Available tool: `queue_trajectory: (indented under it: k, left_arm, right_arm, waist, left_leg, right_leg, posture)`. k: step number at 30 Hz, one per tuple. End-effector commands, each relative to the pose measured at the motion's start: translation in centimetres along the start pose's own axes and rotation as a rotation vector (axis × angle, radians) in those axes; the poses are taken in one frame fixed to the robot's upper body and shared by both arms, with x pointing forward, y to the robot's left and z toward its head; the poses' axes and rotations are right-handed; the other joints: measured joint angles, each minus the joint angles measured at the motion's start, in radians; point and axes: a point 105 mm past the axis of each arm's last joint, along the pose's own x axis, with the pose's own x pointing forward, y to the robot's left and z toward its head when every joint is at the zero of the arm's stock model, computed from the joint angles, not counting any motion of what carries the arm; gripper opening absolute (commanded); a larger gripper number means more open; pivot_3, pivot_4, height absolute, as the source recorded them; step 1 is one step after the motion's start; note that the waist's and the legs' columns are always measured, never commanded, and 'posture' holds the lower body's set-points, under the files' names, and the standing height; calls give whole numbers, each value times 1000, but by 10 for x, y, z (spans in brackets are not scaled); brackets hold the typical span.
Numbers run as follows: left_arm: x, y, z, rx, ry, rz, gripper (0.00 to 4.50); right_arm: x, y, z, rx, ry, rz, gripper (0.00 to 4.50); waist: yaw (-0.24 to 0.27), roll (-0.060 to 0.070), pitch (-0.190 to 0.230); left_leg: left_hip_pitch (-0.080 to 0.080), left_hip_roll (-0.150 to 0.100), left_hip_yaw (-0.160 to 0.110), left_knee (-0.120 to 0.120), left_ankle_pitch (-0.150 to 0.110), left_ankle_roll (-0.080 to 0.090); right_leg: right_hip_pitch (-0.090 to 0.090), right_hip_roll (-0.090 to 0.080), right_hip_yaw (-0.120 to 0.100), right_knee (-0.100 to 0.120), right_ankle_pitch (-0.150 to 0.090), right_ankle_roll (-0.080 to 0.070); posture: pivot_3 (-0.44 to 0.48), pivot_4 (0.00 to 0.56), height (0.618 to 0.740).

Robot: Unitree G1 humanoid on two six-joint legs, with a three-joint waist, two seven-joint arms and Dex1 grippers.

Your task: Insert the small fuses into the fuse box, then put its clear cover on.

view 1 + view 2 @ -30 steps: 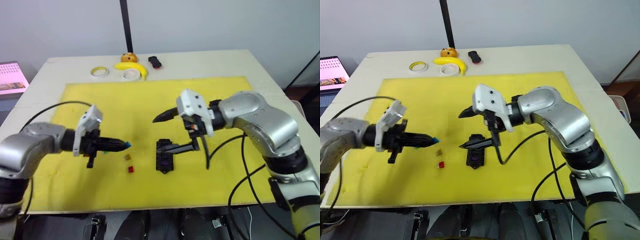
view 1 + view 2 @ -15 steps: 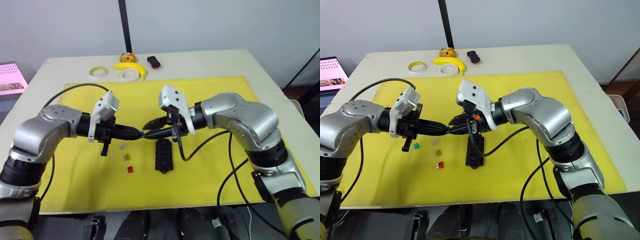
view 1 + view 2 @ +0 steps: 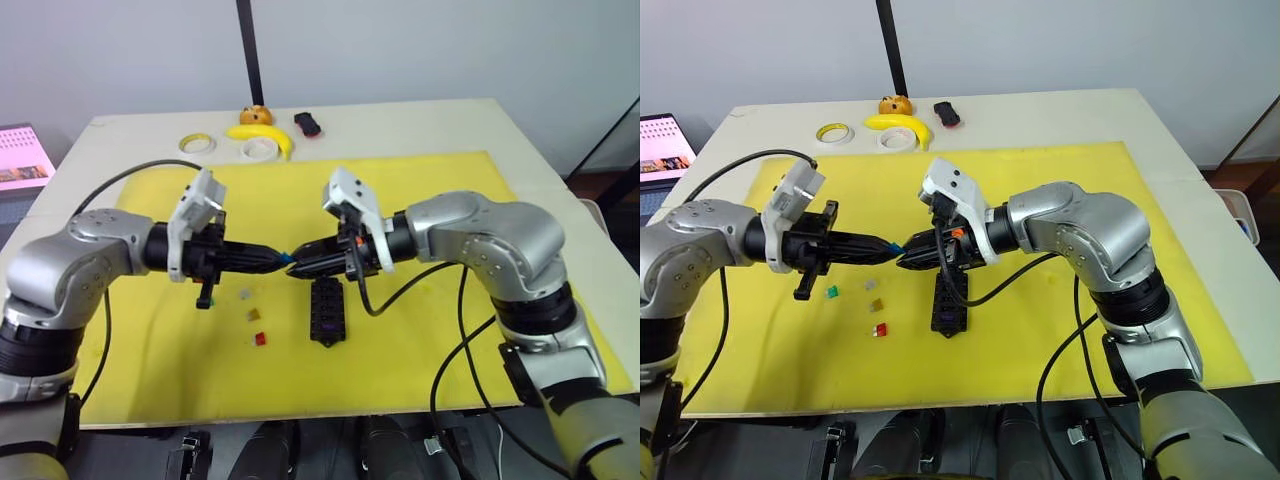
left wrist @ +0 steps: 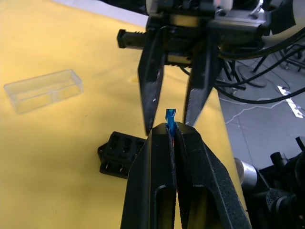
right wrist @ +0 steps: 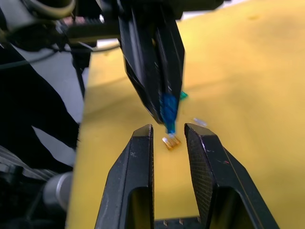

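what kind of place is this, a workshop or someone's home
Probably a lab or test room, not a home: a plain table with a yellow mat laid as a work surface, a laptop off to the side, and tape rolls beside a banana at the back.

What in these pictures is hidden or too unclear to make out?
- Fuse box slots: too small in the eye views to tell whether any are filled; in the left wrist view the left gripper covers part of it.
- Blue fuse: its lower part is buried between the left gripper's fingers.
- Loose fuses on the mat: tiny specks, shapes unreadable.
- Clear cover: hard to make out in the eye views, though plain in the left wrist view.
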Motion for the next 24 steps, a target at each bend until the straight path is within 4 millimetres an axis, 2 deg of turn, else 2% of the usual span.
queue_trajectory:
  k: [1,13,14,16,24]
  left_arm:
    - [-3,-5,8,39,-13,-1,0]
    - [-1,-3,4,32,-7,5,0]
    - [-1,-4,4,32,-5,6,0]
    - [-1,-4,4,32,-4,6,0]
    - [2,-7,0,32,2,1,0]
  right_arm:
    - [-3,6,12,-16,-50,19,1049]
    - [-4,13,7,-19,-21,58,1049]
    - [-5,13,7,-22,-16,60,577]
    - [-5,13,6,-26,-13,63,9]
    - [-4,15,6,-42,0,81,9]
  waist:
    - [0,0,0]
    - [0,0,0]
    - [0,0,0]
    - [1,0,0]
    - [-1,0,0]
  left_leg:
    - [0,0,0,0,0,0]
    - [0,0,0,0,0,0]
    - [0,0,0,0,0,0]
    - [0,0,0,0,0,0]
    - [0,0,0,0,0,0]
  right_leg:
    - [0,0,0,0,0,0]
    - [0,0,0,0,0,0]
    - [0,0,0,0,0,0]
    - [0,0,0,0,0,0]
    - [0,0,0,0,0,0]
  posture:
    - [0,150,740]
    - [0,150,740]
    - [0,150,740]
    - [0,150,740]
    - [0,150,740]
